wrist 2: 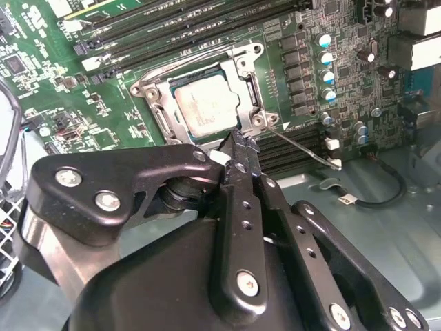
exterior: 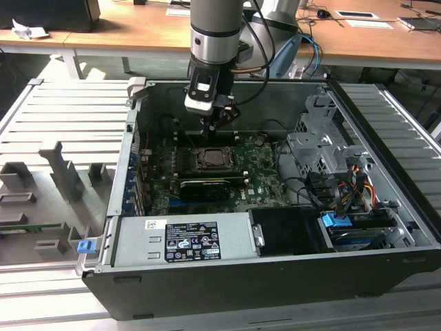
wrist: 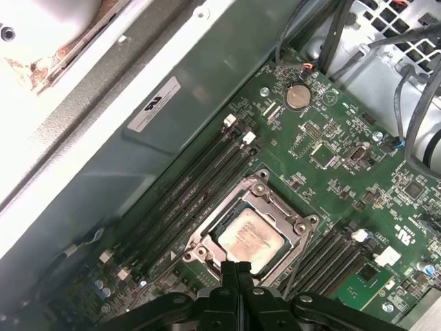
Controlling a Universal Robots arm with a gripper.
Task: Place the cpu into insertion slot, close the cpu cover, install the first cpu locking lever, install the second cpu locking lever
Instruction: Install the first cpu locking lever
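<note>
I have the gripper (wrist 2: 239, 143) down inside the open computer case (exterior: 207, 289), which sits on the grey slatted bench (exterior: 62, 117). Its 2 fingers are pressed tight together, and I see nothing between them. In both wrist views the tips hang just over the middle of 1 side of the insertion slot (wrist 2: 163, 114), very near the metal there; I cannot tell whether they touch it.

The cpu (wrist 2: 203, 103) lies flat in the slot, silvery top up. The slot sits around the middle of the green circuit board (exterior: 262, 172), somewhat toward the case's far wall in the exterior view. The cpu cover (wrist 2: 249, 65) is down over it, its frame lying on the chip's edges and the chip showing through the cut-out.

In the second wrist view 1 thin metal lever (wrist 2: 303, 148) runs out from the socket corner to the right of the tips and slants across the memory slots (wrist 2: 303, 141) to the board's edge. More long memory slots flank the socket's other side.
</note>
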